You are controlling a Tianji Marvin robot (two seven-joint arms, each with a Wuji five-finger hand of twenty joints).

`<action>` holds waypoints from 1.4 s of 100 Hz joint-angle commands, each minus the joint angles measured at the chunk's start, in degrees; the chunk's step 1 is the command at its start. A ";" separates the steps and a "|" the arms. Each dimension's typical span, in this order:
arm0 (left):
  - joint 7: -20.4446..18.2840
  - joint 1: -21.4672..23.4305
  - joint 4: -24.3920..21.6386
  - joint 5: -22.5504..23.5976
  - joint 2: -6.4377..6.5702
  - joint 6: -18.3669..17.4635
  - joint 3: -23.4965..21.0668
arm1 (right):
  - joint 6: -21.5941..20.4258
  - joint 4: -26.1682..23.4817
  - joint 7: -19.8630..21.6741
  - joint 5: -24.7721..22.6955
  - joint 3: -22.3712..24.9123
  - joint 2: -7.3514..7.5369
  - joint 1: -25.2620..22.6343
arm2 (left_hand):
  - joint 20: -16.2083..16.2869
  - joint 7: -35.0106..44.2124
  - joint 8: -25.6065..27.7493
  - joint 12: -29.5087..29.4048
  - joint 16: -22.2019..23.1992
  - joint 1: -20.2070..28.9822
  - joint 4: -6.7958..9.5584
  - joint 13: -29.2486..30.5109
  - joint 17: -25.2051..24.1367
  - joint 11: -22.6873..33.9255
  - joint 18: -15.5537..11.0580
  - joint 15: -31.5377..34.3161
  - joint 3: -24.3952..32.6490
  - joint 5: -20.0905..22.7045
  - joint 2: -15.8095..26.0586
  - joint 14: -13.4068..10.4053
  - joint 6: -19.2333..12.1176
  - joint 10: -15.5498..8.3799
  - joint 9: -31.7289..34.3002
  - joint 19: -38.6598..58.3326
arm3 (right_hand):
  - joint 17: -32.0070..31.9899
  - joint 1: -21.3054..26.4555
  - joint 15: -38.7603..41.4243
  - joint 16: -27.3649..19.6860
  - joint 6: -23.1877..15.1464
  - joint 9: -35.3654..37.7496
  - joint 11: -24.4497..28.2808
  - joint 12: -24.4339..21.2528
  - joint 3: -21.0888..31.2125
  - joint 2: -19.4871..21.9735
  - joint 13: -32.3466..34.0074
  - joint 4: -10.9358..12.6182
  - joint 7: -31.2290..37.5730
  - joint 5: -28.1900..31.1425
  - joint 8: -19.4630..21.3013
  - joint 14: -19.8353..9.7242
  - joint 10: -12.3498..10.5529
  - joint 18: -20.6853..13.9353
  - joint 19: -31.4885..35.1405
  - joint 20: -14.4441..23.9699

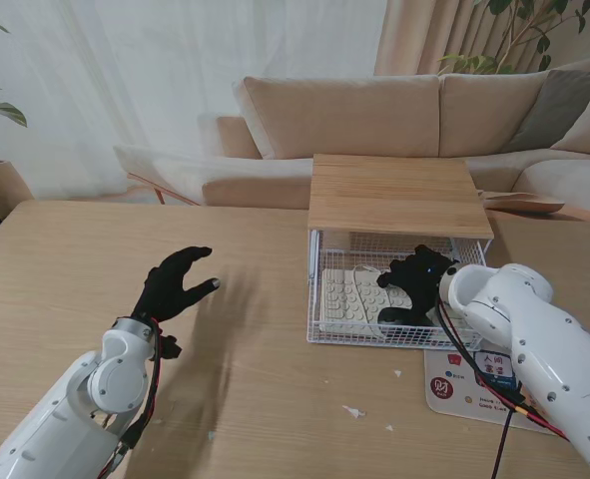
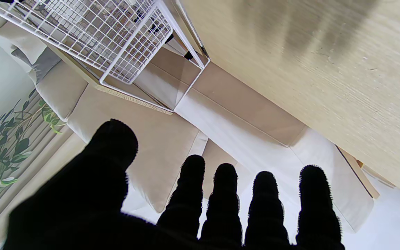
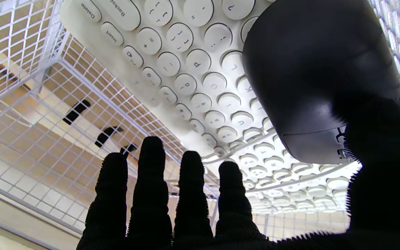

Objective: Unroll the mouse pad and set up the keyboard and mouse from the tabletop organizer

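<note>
Right hand (image 1: pixel 411 289) reached into wire organizer (image 1: pixel 319 299), fingers spread, nothing seen grasped. Black mouse (image 3: pixel 318 80) lies on white keyboard (image 1: pixel 349 299) inside basket, at thumb side of hand, touching or nearly so. Keyboard long axis runs left to right. Left hand (image 1: pixel 178 282) open over bare tabletop (image 1: pixel 55 289), well apart from organizer, so right hand judged nearer
</note>
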 commanded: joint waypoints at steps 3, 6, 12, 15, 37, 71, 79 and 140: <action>-0.70 -0.03 -0.03 0.01 -0.18 0.16 0.02 | 0.03 2.33 -2.23 -1.73 -1.13 -0.20 -0.58 | -0.98 -1.04 -0.42 -0.68 0.91 1.12 2.50 -1.90 -0.47 -1.02 0.45 -1.27 -0.29 0.47 0.78 -0.74 0.11 1.09 -1.35 -1.81 | 0.45 4.42 1.10 0.11 -1.34 -1.58 0.47 -0.28 5.75 0.54 0.13 1.09 -2.15 -0.48 3.13 -0.95 -1.24 0.46 -0.10 1.40; -0.67 -0.03 -0.01 0.02 -0.19 0.17 0.01 | 0.21 2.69 -2.88 -1.70 -1.33 -0.21 -0.43 | -0.98 -1.05 -0.42 -0.68 0.91 1.09 2.49 -1.91 -0.47 -1.03 0.45 -1.27 -0.30 0.44 0.81 -0.71 0.12 1.13 -1.38 -1.81 | 0.41 4.72 1.19 0.15 -1.29 -1.72 1.22 0.02 6.42 0.34 0.27 1.15 -2.28 -0.19 3.41 -1.00 -1.20 0.39 0.02 1.42; -0.60 -0.04 0.01 0.03 -0.20 0.19 -0.01 | 1.57 2.95 -4.09 -1.53 -1.63 -0.36 -0.46 | -0.97 -1.04 -0.42 -0.69 0.91 1.14 2.50 -1.91 -0.47 -1.04 0.45 -1.27 -0.28 0.46 0.83 -0.71 0.15 1.06 -1.36 -1.81 | 0.58 4.47 1.59 0.36 -0.95 -1.70 1.68 -0.01 10.05 -0.04 0.50 1.01 -2.61 0.20 4.11 -1.06 -1.06 0.21 0.67 1.42; -0.59 -0.05 0.02 0.01 -0.20 0.20 -0.02 | 2.09 3.19 -5.04 -1.65 -1.78 -0.40 -0.44 | -0.97 -1.06 -0.42 -0.69 0.90 1.11 2.50 -1.95 -0.47 -1.04 0.45 -1.29 -0.31 0.43 0.85 -0.70 0.14 1.04 -1.37 -1.81 | 0.72 4.35 1.88 0.50 -0.81 -1.45 2.25 0.14 12.29 -0.33 0.82 0.93 -2.58 0.60 4.31 -0.97 -0.93 0.17 1.05 1.38; -0.63 -0.06 0.05 -0.05 -0.20 0.12 0.04 | 3.84 3.50 -7.93 -2.09 -1.92 -0.61 -0.59 | -0.97 -1.04 -0.42 -0.66 0.92 1.17 2.51 -1.90 -0.47 -1.00 0.45 -1.23 -0.31 0.52 0.93 -0.75 0.16 1.09 -1.37 -1.81 | 0.97 5.77 2.84 0.99 -1.49 0.47 3.27 0.00 19.43 0.47 2.01 0.65 -1.67 2.49 4.46 -1.08 -1.01 0.01 2.81 0.95; -0.67 -0.02 0.01 -0.10 -0.20 0.17 0.08 | 5.20 2.51 -9.41 0.93 -0.02 -1.25 -2.17 | -0.99 -1.06 -0.43 -0.63 0.92 1.23 2.52 -1.86 -0.47 -0.94 0.46 -1.14 -0.49 0.69 1.14 -0.74 0.16 1.05 -1.36 -1.89 | 0.90 7.45 2.44 0.86 -1.34 4.64 2.38 -0.84 19.48 1.51 3.22 0.86 3.61 5.96 1.07 -0.84 -0.53 0.37 3.86 -0.24; -0.67 -0.04 0.05 -0.06 -0.20 0.21 0.07 | 5.07 1.97 -8.17 1.88 0.70 -1.34 -2.46 | -1.01 -1.13 -0.46 -0.63 0.89 1.24 2.52 -1.91 -0.50 -0.94 0.50 -1.16 -0.55 0.61 1.21 -0.69 0.17 1.06 -1.35 -1.94 | 0.50 6.22 2.30 0.84 -1.18 3.90 2.25 -0.84 18.95 1.04 2.59 0.59 4.00 5.26 0.00 -0.78 -0.32 0.32 3.75 -0.45; -0.51 -0.13 0.22 -0.18 -0.26 0.52 0.00 | 3.35 -1.30 -4.13 4.10 3.63 -1.52 -3.92 | -1.00 -1.16 -0.46 -0.63 0.85 1.33 2.54 -1.91 -0.47 -0.96 0.50 -1.20 -0.60 0.60 1.28 -0.78 0.22 1.10 -1.37 -2.02 | -1.81 2.88 -1.11 -0.84 -0.53 -0.44 -0.71 -2.14 14.84 -0.59 -1.10 0.34 2.85 1.71 -3.73 -0.96 -0.34 0.23 1.07 -1.00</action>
